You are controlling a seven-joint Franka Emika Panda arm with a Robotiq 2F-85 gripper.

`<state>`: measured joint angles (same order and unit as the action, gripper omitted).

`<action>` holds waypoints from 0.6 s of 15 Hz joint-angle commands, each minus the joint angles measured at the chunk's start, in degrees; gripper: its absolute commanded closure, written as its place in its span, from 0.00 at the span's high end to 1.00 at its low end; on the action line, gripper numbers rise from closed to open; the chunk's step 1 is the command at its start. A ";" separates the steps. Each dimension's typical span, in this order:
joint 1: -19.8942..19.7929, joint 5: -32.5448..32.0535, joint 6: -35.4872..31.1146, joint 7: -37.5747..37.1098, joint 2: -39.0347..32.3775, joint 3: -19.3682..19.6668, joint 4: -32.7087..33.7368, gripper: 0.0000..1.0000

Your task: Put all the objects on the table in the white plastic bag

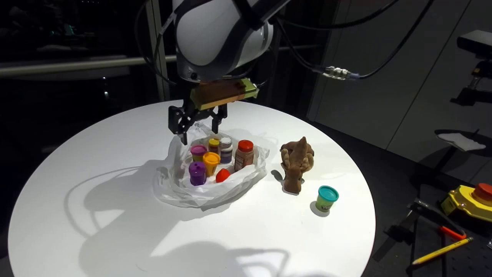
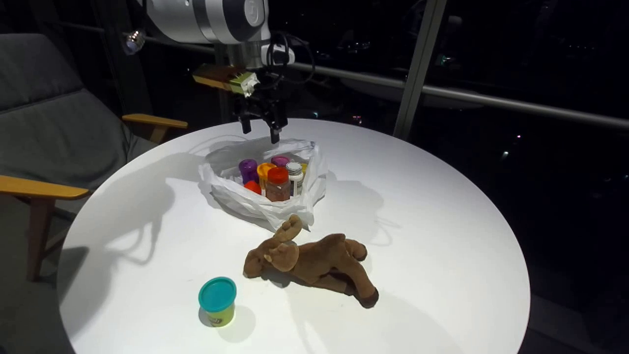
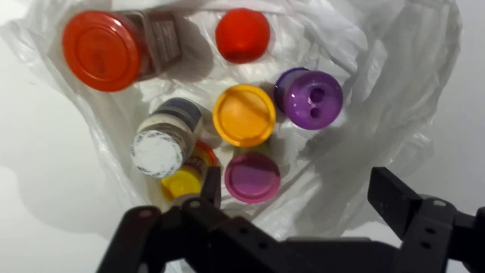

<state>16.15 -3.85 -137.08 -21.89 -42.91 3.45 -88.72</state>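
Observation:
In both exterior views the white plastic bag lies spread open on the round white table. Inside it stand a red-capped jar, a white-topped bottle, a yellow-capped small jar, an orange cup, a purple container, a pink-lidded cup and a round red piece. Outside the bag, directly on the tabletop, are a teal-lidded cup and a brown plush moose. My gripper hangs above the bag's edge, jaws wide apart, holding nothing.
The bag's crumpled walls rise around its contents. The moose lies beside the bag, and the teal-lidded cup is closer to the table's edge. A grey chair with wooden armrests stands beside the table.

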 commanded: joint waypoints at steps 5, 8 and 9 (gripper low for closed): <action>-2.73 -2.89 -1.96 0.83 16.44 1.26 -26.03 1.00; -8.45 0.89 -5.54 9.72 20.93 -1.88 -35.65 1.00; -10.09 2.01 -6.51 12.41 22.34 -2.54 -38.90 1.00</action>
<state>11.19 -5.09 -139.36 -17.13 -27.58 3.99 -116.51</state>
